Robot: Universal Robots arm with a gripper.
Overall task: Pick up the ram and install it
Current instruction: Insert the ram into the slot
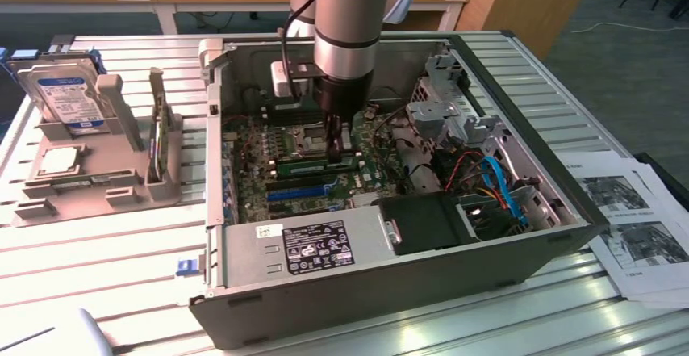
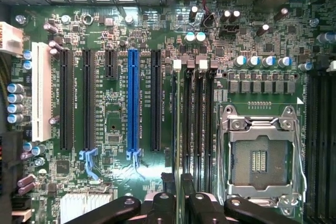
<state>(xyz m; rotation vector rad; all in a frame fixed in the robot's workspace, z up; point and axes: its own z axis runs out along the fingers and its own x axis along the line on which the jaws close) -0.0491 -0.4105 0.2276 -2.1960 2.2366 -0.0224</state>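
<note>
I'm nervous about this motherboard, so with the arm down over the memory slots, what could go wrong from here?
The ram lies at the memory slots just under the hand. I can't tell whether it is fully seated, so pressing could bend it. The open CPU socket sits right beside those slots, so a sideways slip might hit its exposed contacts.

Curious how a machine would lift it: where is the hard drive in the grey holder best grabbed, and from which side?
Probably its upper end, from above. The hard drive stands nearly upright in the grey holder, lower end tucked in, holder walls close beside it, so the top is freest. Pinch across its thin thickness, label face to back; a flat slab suits that.
</note>
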